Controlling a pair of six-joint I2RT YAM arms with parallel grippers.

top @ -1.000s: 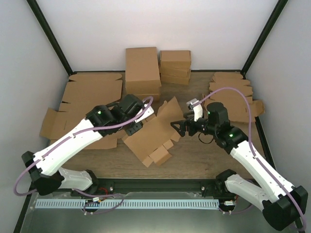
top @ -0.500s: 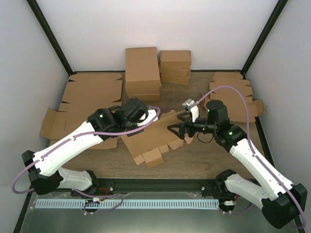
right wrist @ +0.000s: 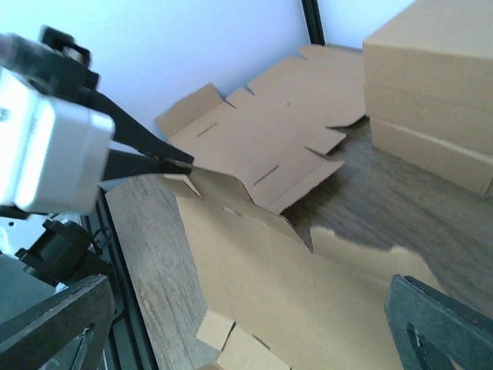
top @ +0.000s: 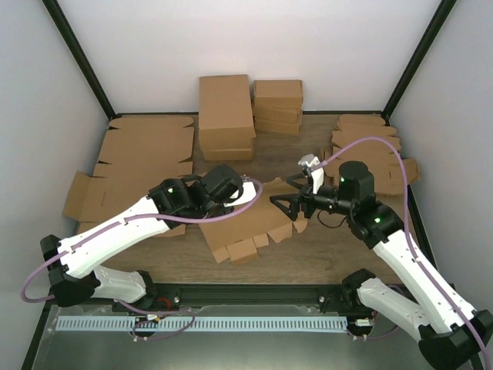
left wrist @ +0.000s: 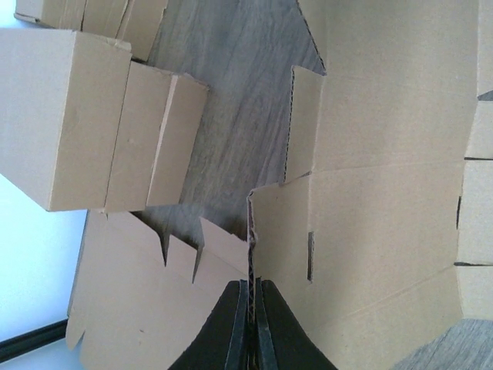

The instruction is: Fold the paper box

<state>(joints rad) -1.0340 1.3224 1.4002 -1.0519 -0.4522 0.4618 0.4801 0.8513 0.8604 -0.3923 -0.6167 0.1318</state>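
paper box [top: 258, 221] central — boxes [top: 226, 116] behind, sheets [top: 142, 154] left

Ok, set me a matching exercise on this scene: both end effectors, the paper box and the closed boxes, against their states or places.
1. left end effector
2. right end effector
3. paper box
4. closed boxes

a. stacked at the back of the table
b. wide open
c. shut on a cardboard edge
d. unfolded, mid-table

Pairs: 1-c, 2-b, 3-d, 4-a

the paper box [top: 246, 220] is showing plain brown, as are the stacked boxes [top: 226, 108] at twelve o'clock; the table [top: 331, 240] is showing grey-brown wood grain; the white arms [top: 115, 231] are trailing purple cables [top: 370, 140].
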